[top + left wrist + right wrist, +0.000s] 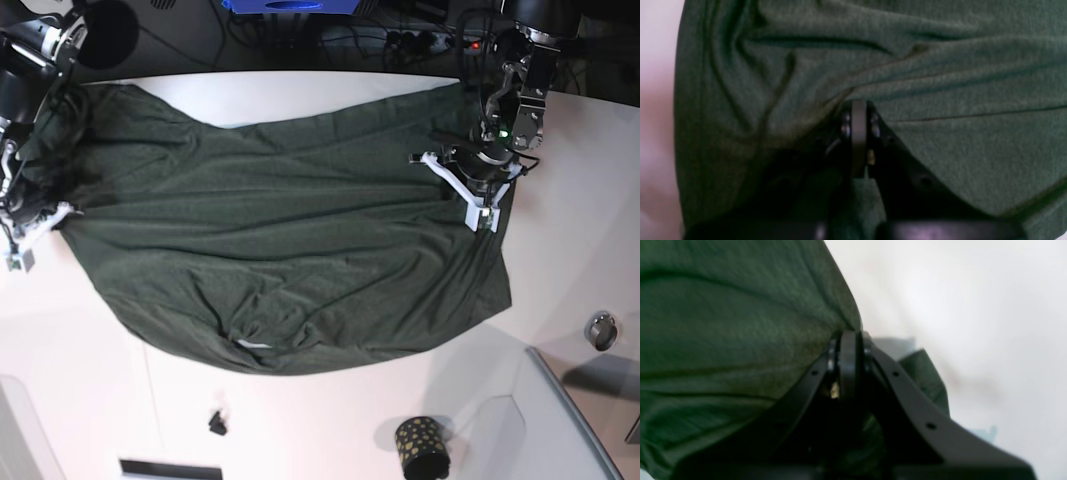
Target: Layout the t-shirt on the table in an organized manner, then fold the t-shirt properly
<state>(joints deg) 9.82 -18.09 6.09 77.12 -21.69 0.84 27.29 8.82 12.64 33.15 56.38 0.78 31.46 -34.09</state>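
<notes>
The dark green t-shirt lies spread and wrinkled across the white table, with its collar toward the front edge. My left gripper is at the shirt's right side in the base view. In the left wrist view its jaws are shut on a pinch of cloth, and creases radiate from the tips. My right gripper is at the shirt's left edge. In the right wrist view it is shut on the fabric's border, with bare table beyond.
A black gold-dotted cup stands near the front right, beside a grey raised panel. A small round metal piece sits at the right, a small black clip near the front. Cables and dark gear line the far edge.
</notes>
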